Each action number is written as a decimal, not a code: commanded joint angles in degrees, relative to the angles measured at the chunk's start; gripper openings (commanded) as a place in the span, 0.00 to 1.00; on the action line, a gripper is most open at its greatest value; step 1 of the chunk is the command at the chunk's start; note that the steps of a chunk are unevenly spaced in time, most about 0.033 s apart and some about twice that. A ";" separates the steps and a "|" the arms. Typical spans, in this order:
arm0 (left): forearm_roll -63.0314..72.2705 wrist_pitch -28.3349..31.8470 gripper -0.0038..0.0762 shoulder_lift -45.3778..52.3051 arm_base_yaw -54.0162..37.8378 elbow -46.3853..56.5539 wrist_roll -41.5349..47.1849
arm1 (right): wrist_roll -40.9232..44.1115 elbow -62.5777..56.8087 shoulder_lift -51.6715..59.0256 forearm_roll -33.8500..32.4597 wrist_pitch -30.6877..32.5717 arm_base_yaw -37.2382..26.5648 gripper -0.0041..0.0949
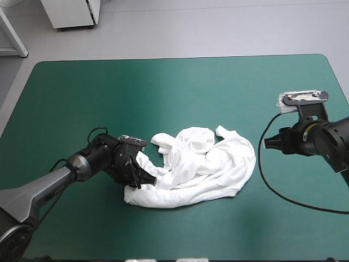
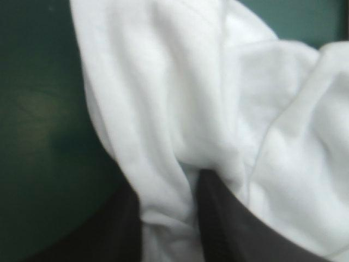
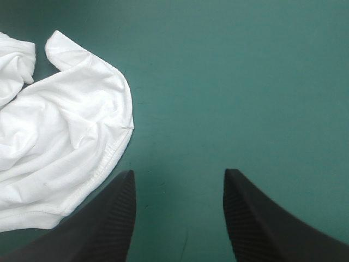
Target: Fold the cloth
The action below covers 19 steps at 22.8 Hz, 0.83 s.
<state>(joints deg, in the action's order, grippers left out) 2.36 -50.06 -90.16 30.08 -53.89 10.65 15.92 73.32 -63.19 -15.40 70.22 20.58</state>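
Observation:
The white T-shirt (image 1: 199,166) lies as a crumpled heap near the middle of the teal-green table. My left gripper (image 1: 143,176) is low at the heap's left edge. In the left wrist view a fold of the T-shirt (image 2: 163,136) runs down between the two black fingers (image 2: 218,213), which are closing on it. My right gripper (image 1: 268,143) hovers to the right of the heap, apart from it. Its black fingers (image 3: 256,213) stand open over bare cover, with the hemmed edge of the T-shirt (image 3: 65,142) beside and ahead of them.
Bare teal-green cover (image 1: 174,93) stretches behind the heap to the far edge and along the front. A black cable curves across the table at the right.

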 commanded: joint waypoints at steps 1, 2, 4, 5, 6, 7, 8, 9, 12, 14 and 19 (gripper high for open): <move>1.07 2.42 0.03 -0.27 0.54 -0.08 0.71 | 0.01 1.80 0.80 0.25 -2.59 0.03 0.51; 0.71 2.42 0.04 -0.27 0.54 -0.08 0.71 | 0.01 1.80 0.80 0.97 -2.47 0.03 0.51; 0.84 2.82 0.04 -0.27 0.54 -0.08 0.71 | 0.01 1.80 0.04 3.97 -2.36 0.03 0.52; 0.84 2.82 0.04 -0.27 0.54 -0.08 0.71 | -0.31 1.68 -1.37 4.62 -1.95 0.03 0.52; 1.07 2.82 0.04 -0.27 0.54 -0.08 0.71 | -0.86 1.68 -3.47 5.81 -1.42 0.03 0.52; 1.05 2.99 0.04 -0.27 0.54 -0.08 0.71 | -0.86 1.56 -4.97 5.89 -1.92 0.03 0.52; 1.05 2.99 0.04 -0.27 0.54 -0.08 0.71 | -0.86 0.79 -7.66 5.89 -3.86 0.03 0.52; 1.05 2.99 0.04 -0.27 0.54 -0.08 0.71 | -0.86 0.13 -9.47 5.89 -5.15 0.03 0.52; 1.05 2.86 0.04 -0.27 0.54 -0.08 0.71 | -0.63 -3.95 -14.07 7.55 -9.93 0.03 0.52; 1.09 2.86 0.04 -0.27 0.54 -0.08 0.71 | -0.63 -8.28 -16.84 8.80 -14.73 0.03 0.52; 1.21 2.86 0.04 -0.27 0.54 -0.08 0.97 | 0.43 -10.64 -23.68 8.94 -20.76 0.03 0.57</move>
<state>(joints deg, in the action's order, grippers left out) 3.89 -49.62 -90.23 30.25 -53.96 10.93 16.27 61.63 -85.91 -6.00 53.48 20.58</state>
